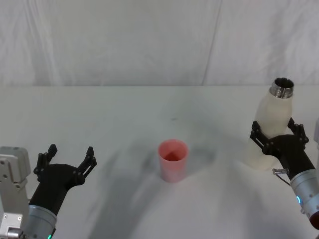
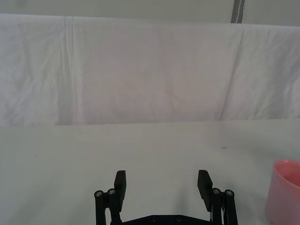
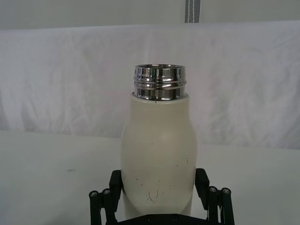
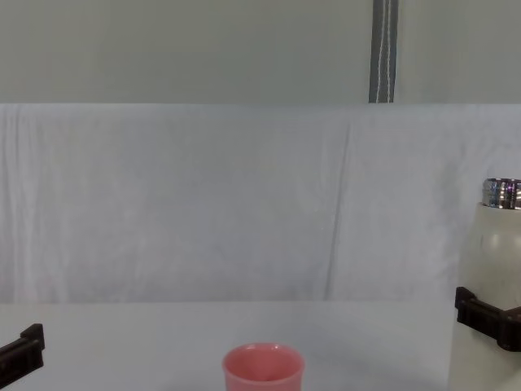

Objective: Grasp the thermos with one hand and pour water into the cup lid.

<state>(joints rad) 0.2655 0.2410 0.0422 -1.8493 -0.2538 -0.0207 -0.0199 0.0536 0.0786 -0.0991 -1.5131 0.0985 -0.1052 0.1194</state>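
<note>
Even, bright light is seen; soft grey shadows are cast leftward on the table (image 1: 124,114); focus is sharp.

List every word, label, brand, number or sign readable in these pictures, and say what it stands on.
None: no readable text in any view.
The thermos bears only dark scuff marks on its cream body, no lettering.
The cup lid is plain pink.
The right gripper, astride the thermos, and the open left gripper bear no markings.
The white cloth is unprinted.
</note>
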